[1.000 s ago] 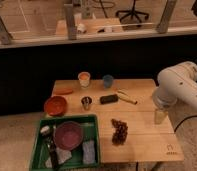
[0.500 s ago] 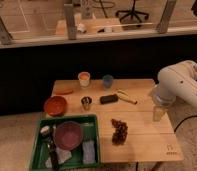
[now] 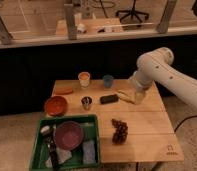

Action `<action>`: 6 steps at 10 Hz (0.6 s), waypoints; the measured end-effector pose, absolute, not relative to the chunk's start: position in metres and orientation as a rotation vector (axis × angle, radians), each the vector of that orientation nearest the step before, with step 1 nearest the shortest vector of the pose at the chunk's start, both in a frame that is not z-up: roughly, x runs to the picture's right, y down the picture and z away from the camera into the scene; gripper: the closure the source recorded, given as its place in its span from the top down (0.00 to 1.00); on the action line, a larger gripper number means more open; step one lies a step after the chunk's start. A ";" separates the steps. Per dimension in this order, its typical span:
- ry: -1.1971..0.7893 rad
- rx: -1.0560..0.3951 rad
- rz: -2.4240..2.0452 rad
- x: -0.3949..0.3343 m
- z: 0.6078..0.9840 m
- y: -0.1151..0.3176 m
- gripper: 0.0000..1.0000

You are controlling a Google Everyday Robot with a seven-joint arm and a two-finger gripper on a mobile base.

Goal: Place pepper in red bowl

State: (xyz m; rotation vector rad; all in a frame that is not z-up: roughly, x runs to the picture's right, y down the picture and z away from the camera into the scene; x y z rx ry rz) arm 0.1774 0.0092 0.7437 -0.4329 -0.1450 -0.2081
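On the wooden table (image 3: 148,120), far left corner: the pepper (image 3: 63,91), slim and orange-red, lying flat on the board. Just in front of it, apart from it, sits the red bowl (image 3: 55,105), upright at the left edge, with nothing in it. Back row, centre: a pale cup (image 3: 84,78) and, to its right, a blue cup (image 3: 108,80). Middle row, left to right: a small metal cup (image 3: 86,103), a dark oblong object (image 3: 109,99), and a yellowish stick (image 3: 124,95) lying at a slant.

Right of centre, the white arm (image 3: 167,75) reaches in from the right side and bends downward. Its gripper (image 3: 139,100) hangs just beside the right end of the yellowish stick, close above the board; its fingers are spread apart and grasp nothing. It is well apart from both the pepper and the red bowl, which lie across the table from it.

Front, centre: a bunch of dark grapes (image 3: 119,131). Front left: a green tray (image 3: 62,118) holding a maroon bowl (image 3: 68,135), a pale sponge (image 3: 89,151) and some smaller items too indistinct to name.
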 end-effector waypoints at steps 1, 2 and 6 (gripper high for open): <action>-0.149 -0.430 -0.220 0.169 0.747 0.004 0.80; -0.149 -0.431 -0.222 0.168 0.747 0.004 0.80; -0.149 -0.431 -0.221 0.169 0.747 0.004 0.80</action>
